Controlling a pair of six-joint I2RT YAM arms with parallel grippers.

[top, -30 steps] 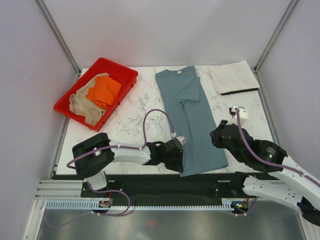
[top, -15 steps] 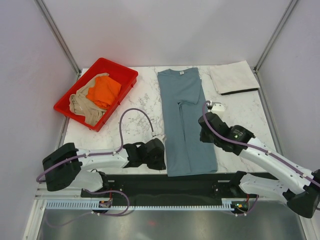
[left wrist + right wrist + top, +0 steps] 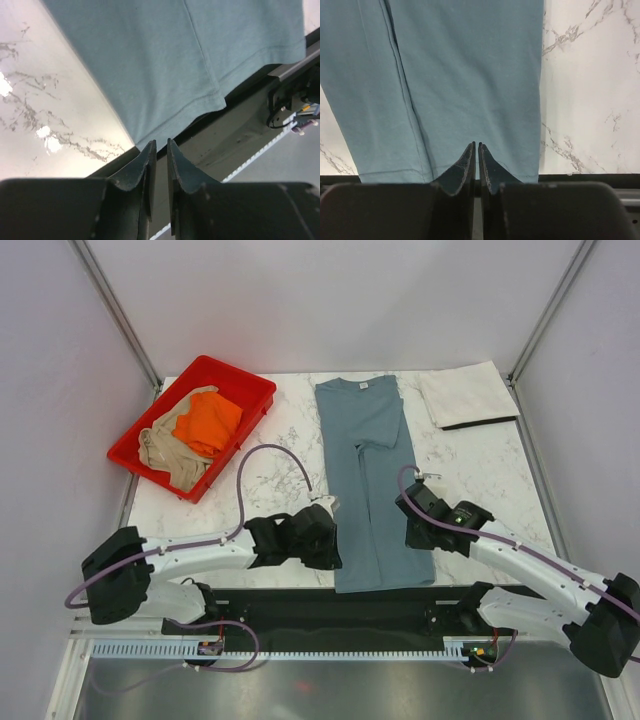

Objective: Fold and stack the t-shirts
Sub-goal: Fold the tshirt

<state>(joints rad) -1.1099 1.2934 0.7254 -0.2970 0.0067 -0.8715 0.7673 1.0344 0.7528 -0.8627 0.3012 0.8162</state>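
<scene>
**Blue shirt folded narrow — hem fold next**

The blue shirt (image 3: 372, 480) lies as a long strip mid-tabletop (image 3: 270, 470), hem at the near edge. My left fingers (image 3: 145, 165) are barely parted and my right fingers (image 3: 465, 165) closed — both empty. Next I'd pinch the hem corners and carry them far. The tray (image 3: 245, 385) holds an orange shirt (image 3: 207, 423) and a tan shirt (image 3: 165, 455). The white shirt (image 3: 467, 393) lies folded far right.

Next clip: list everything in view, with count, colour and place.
table: one, white marble, under everything.
tray: one, red, far left corner.
blue-grey t-shirt: one, blue-grey, middle of the table, sides folded in, hem at near edge.
orange t-shirt: one, orange, crumpled in the tray.
tan t-shirt: one, tan, crumpled in the tray.
off-white t-shirt: one, off-white, folded, far right corner.
left gripper: one, black, by the blue-grey t-shirt's near left corner, fingers slightly apart, empty.
right gripper: one, black, at its right edge, fingers nearly together.
</scene>
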